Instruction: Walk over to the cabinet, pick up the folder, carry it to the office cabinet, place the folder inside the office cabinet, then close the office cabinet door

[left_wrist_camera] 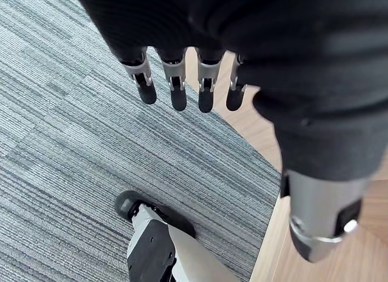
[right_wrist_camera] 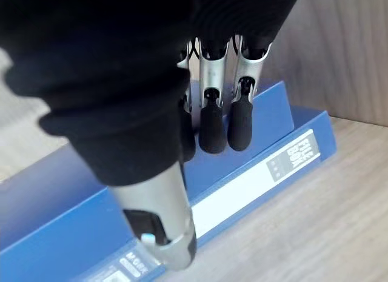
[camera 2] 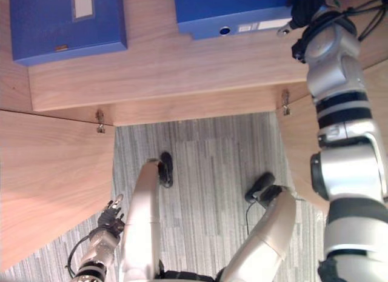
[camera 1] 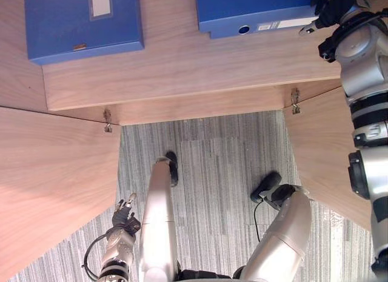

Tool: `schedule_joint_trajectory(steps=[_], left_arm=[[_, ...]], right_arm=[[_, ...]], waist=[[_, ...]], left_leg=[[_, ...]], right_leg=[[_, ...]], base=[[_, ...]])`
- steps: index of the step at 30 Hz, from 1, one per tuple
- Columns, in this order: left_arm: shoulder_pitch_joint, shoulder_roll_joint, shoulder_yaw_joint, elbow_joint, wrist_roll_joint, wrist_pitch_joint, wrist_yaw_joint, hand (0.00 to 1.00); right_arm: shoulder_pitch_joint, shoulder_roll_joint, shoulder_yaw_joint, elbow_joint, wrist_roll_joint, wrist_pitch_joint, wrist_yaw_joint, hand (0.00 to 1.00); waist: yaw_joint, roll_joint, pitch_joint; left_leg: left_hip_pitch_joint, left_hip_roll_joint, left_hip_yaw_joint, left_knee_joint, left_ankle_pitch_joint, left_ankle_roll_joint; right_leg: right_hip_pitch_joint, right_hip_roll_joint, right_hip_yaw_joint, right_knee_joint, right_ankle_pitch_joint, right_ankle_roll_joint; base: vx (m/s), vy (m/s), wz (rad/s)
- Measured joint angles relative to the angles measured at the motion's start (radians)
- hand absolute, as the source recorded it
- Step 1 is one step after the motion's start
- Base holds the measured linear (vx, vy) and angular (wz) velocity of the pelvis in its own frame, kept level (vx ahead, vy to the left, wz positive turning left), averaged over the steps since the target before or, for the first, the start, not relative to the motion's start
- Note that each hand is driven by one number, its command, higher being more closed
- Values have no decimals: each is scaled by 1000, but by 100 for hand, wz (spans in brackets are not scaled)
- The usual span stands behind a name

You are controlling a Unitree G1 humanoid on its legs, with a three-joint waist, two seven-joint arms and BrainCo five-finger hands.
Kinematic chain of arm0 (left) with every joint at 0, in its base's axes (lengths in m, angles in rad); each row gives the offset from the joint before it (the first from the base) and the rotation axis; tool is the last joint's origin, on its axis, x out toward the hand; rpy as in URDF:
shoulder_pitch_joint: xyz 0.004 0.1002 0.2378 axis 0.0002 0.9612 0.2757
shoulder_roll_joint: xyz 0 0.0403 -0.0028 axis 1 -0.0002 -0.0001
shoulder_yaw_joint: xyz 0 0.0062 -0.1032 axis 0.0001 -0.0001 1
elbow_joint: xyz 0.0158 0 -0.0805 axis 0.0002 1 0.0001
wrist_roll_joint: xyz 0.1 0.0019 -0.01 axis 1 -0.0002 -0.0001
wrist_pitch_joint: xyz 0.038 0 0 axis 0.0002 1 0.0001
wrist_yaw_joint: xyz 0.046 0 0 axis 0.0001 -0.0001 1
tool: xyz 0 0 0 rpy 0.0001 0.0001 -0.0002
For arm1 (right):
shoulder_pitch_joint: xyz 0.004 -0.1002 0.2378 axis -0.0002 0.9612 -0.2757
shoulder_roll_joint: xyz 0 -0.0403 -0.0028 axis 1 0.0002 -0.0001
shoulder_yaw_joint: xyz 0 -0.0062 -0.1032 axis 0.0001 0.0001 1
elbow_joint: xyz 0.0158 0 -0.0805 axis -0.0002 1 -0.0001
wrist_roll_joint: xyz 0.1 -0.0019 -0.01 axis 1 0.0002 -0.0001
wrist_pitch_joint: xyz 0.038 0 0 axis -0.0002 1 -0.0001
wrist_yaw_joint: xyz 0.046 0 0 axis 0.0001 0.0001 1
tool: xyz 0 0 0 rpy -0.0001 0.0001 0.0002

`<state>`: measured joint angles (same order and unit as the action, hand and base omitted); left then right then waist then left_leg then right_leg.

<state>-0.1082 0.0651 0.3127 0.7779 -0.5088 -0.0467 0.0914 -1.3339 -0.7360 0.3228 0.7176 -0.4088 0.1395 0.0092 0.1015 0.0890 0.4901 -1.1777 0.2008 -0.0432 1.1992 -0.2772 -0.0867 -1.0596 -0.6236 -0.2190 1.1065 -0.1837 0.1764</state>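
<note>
Left eye view: the blue folder (camera 1: 254, 12) lies flat on the wooden shelf (camera 1: 182, 70), spine outward, right hand (camera 1: 330, 9) at its end. Stiff, smooth, probably weighty; pinch it across the spine. Left wrist view: left hand (left_wrist_camera: 205, 82) hangs below the shelf, fingers relaxed, over striped carpet (left_wrist_camera: 60, 142). Right wrist view: straight fingers above the folder, gripping nothing.

folder (camera 1: 254, 6) and second folder (camera 1: 60, 27) are cut off above.
</note>
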Motion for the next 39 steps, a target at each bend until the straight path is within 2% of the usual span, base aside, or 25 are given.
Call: schedule_joint_trajectory(steps=[6,9,11,12,14,18,20,24,31,33,35,39], left_arm=[[-19,1,-2,12,-2,2,-3,0],[-44,12,-2,18,-2,1,-3,0],[-51,19,-2,18,0,1,-3,0],[-56,29,0,19,7,1,-2,0],[-61,38,3,21,10,1,-1,0],[-66,46,29,39,23,1,1,0],[-66,50,34,39,38,0,1,0],[-64,47,44,40,46,1,1,0],[-64,47,50,45,77,1,0,0],[-64,47,55,48,80,1,0,0],[-64,48,67,52,81,1,2,0],[-62,47,67,51,84,-4,19,0]], right_arm=[[142,54,156,-295,48,-59,100,0],[246,75,266,-372,74,-86,196,0],[267,75,273,-407,75,-93,225,0],[267,59,273,-461,82,-94,248,0],[266,34,268,-524,116,-95,247,0],[255,-42,238,-653,182,-99,198,0],[252,-51,194,-675,193,-100,182,0],[245,-91,159,-687,192,-101,162,0],[285,-95,134,-739,187,-101,163,0],[303,-58,139,-786,189,-102,163,0],[308,29,152,-826,247,-108,155,0],[330,171,175,-878,368,-164,72,0]], waist=[[-4,-8,2],[-4,-25,2],[-7,-32,3],[-9,-45,4],[-9,-60,1],[-13,-89,0],[-14,-99,1],[-11,-102,1],[-6,-102,1],[-6,-102,1],[-5,-102,1],[6,-102,0]], left_leg=[[23,28,8,-7,-9,-11],[36,33,18,-24,-9,-18],[40,35,20,-24,-9,-18],[44,38,23,-25,-9,-18],[46,45,23,-27,-9,-17],[64,51,29,-29,-10,-12],[64,51,29,-29,-10,-12],[64,54,30,-28,-10,-12],[65,58,32,-30,-10,-11],[68,61,33,-32,-10,-11],[81,65,34,-43,-10,-11],[99,63,32,-59,-12,-15]], right_leg=[[3,25,4,-5,-4,4],[7,29,4,-16,-4,5],[11,30,4,-20,-3,4],[14,32,4,-23,-3,3],[17,41,4,-29,-1,1],[37,46,1,-46,11,-9],[37,47,1,-47,12,-10],[38,49,1,-50,13,-9],[38,54,1,-56,14,-9],[40,58,0,-60,19,-8],[55,63,-6,-71,21,-10],[82,62,-22,-86,19,-7]], base=[[35,-22,-13],[9,-9,-5],[9,8,-2],[18,19,-6],[19,23,-8],[29,39,-5],[13,20,-1],[1,16,-1],[-2,10,-1],[14,29,-5],[7,14,-2],[11,13,3]])
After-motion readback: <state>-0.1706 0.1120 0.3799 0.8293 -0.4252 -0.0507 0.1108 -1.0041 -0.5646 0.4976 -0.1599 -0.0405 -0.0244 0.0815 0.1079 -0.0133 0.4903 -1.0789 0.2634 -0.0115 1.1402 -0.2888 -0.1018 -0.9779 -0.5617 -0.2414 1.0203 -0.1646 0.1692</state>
